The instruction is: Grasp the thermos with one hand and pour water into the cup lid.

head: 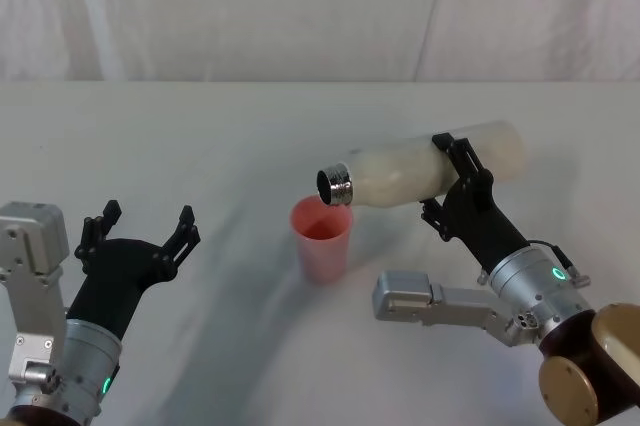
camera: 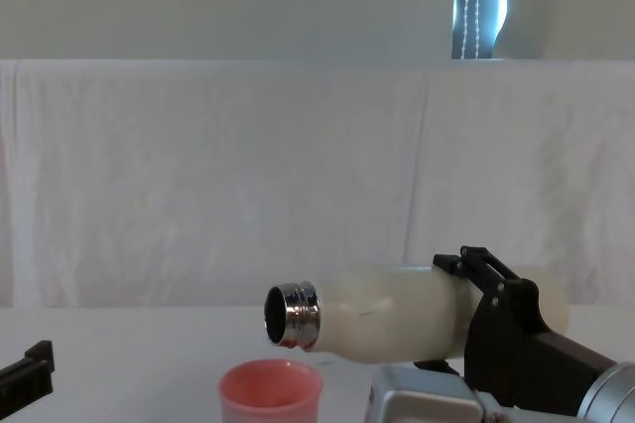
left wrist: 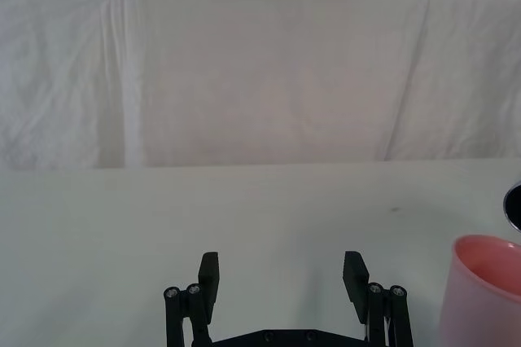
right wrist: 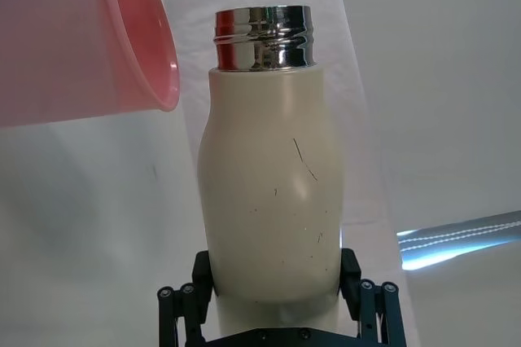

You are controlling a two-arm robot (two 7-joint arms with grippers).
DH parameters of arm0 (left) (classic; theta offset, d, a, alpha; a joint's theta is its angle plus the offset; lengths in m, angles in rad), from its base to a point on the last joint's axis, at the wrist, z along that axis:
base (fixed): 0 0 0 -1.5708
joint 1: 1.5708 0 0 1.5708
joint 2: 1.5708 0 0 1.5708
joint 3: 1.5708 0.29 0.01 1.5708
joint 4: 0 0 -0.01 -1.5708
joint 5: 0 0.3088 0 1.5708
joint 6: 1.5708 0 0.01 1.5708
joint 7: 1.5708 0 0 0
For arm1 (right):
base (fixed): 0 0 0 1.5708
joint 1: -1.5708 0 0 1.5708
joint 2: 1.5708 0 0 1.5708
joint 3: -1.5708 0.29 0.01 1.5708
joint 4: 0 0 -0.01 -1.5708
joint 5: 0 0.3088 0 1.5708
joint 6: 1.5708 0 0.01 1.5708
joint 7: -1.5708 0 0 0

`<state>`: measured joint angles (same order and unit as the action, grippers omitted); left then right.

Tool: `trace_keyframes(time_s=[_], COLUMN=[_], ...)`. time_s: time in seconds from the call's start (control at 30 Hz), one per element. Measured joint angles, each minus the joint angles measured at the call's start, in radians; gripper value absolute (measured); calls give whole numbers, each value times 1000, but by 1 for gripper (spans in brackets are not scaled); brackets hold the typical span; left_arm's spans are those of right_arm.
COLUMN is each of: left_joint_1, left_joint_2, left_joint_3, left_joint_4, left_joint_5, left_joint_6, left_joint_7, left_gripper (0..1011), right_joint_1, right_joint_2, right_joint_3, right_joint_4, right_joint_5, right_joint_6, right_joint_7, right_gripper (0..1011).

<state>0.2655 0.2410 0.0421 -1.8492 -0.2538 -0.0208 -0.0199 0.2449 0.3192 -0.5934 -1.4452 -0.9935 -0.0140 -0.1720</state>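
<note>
Thermos [head: 425, 172] first: the tall cream bottle is up in the air, lying almost flat on its side, and the right pincer [head: 452, 178] is clamped around its body, nearer the bottom end than the neck. Its shiny metal neck [head: 336, 185] points toward the robot's left and sits just above the rim of the cup lid [head: 322, 238], the small pink cup that stands upright on the white tabletop [head: 200, 136]. No water can be seen coming out. In the right wrist view the black fingers [right wrist: 352, 282] press on both sides of the bottle's wide part. The bottle looks hard and smooth, so it will not bend or squash, but it could slip or turn in the grip if the squeeze is weak. It is probably heavy if it is full of water, and the weight will move toward the neck as it tips more. The wide middle looks like the best place to hold it. The pink cup looks light and thin, so even a small bump from the metal neck could knock it over. The left pincer [head: 140, 227] waits low on the robot's left side, well apart from the cup, with its 2 fingers spread wide and nothing in them.
</note>
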Motion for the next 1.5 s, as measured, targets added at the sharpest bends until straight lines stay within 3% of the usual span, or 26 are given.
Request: trace_keyframes(time_s=[1.5], left_joint_1=[0], left_joint_2=[0], left_joint_3=[0], left_joint_4=[0], left_joint_5=[0], left_joint_6=[0], left_joint_7=[0], left_gripper=[1001], right_joint_1=[29], right_joint_2=[23], right_joint_3=[-24], right_joint_4=[11], right_joint_5=[-35], right_joint_6=[-5], right_joint_7=[-29], right_gripper=[957])
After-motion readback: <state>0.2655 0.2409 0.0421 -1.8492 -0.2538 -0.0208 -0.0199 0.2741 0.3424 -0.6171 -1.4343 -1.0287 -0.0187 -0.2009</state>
